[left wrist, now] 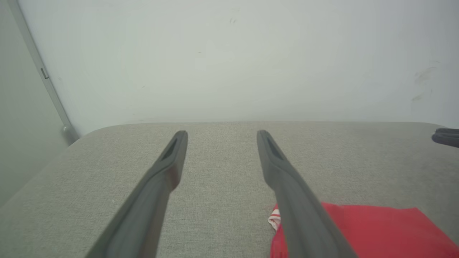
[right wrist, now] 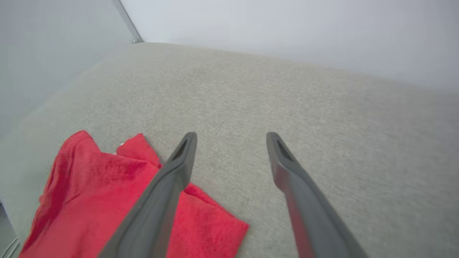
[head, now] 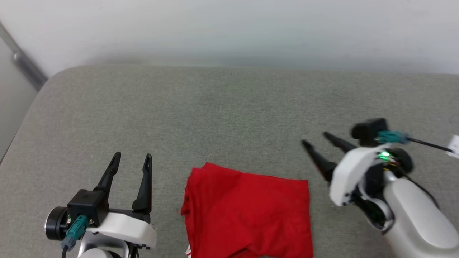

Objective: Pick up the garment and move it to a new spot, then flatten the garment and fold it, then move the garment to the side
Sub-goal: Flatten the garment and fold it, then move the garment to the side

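Left claw [head: 132, 155] and right claw [head: 315, 138] both stand wide and empty, flanking the folded red garment [head: 247, 211].

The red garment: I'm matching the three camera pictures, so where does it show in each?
Head view: garment at bottom centre, folded on the grey cushion.
Left wrist view: bottom right corner.
Right wrist view: bottom left.
Shared landmark: the grey wall strip by the cushion's far left corner.
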{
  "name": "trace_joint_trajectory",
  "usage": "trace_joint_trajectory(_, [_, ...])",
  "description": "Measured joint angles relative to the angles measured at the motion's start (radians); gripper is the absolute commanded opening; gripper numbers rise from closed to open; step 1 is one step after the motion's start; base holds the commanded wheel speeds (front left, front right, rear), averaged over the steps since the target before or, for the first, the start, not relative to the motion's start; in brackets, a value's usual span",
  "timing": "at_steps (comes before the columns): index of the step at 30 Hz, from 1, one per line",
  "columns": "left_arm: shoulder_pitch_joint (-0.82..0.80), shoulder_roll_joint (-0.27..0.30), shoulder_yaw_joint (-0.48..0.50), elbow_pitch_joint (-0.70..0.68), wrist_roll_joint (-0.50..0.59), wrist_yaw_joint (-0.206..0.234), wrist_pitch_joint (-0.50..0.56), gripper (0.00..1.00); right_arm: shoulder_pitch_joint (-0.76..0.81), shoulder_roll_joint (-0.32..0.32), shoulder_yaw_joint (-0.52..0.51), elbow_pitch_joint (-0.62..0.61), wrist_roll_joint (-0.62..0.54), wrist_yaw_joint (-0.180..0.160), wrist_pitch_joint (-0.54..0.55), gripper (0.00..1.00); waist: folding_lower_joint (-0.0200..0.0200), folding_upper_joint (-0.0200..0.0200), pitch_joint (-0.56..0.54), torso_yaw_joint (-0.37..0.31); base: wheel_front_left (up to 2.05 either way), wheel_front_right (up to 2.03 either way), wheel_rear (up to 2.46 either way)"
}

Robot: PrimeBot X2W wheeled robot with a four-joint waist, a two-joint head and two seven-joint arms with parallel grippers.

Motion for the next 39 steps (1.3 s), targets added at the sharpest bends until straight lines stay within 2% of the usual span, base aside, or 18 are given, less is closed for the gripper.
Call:
trace_joint_trajectory(1, [0.008, 0.003, 0.004, -0.001, 0.001, 0.005, 0.000, 1.00, 0.040, 0.000, -0.088, -0.005, -0.072, 0.000, -0.039, 1.00, 0.0000, 0.0000, -0.009, -0.012, 0.00, 0.00, 0.00])
trace_joint_trajectory(6, [0.023, 0.008, 0.016, -0.004, 0.011, 0.021, 0.000, 1.00, 0.146, 0.020, -0.311, -0.088, -0.229, 0.000, -0.127, 1.00, 0.0000, 0.0000, -0.028, -0.040, 0.00, 0.00, 0.00])
trace_joint_trajectory(11, [0.051, 0.003, 0.038, -0.011, 0.048, 0.038, 0.000, 1.00, 0.262, 0.085, -0.447, -0.222, -0.336, 0.000, -0.179, 1.00, 0.0000, 0.0000, -0.056, -0.060, 0.00, 0.00, 0.00])
trace_joint_trajectory(18, [0.125, -0.028, 0.064, 0.000, 0.073, 0.033, -0.002, 1.00, 0.433, 0.156, -0.470, -0.378, -0.389, 0.000, -0.153, 1.00, -0.0001, 0.0000, -0.110, -0.079, 0.00, 0.00, 0.00])
trace_joint_trajectory(24, [0.167, -0.052, 0.090, 0.011, 0.081, 0.019, -0.002, 1.00, 0.523, 0.186, -0.462, -0.462, -0.400, 0.000, -0.123, 1.00, -0.0001, 0.0000, -0.134, -0.095, 0.00, 0.00, 0.00])
trace_joint_trajectory(39, [0.174, -0.097, 0.128, 0.060, 0.108, -0.035, -0.003, 1.00, 0.564, 0.215, -0.512, -0.513, -0.375, 0.000, -0.072, 1.00, -0.0001, 0.0000, -0.135, -0.107, 0.00, 0.00, 0.00])
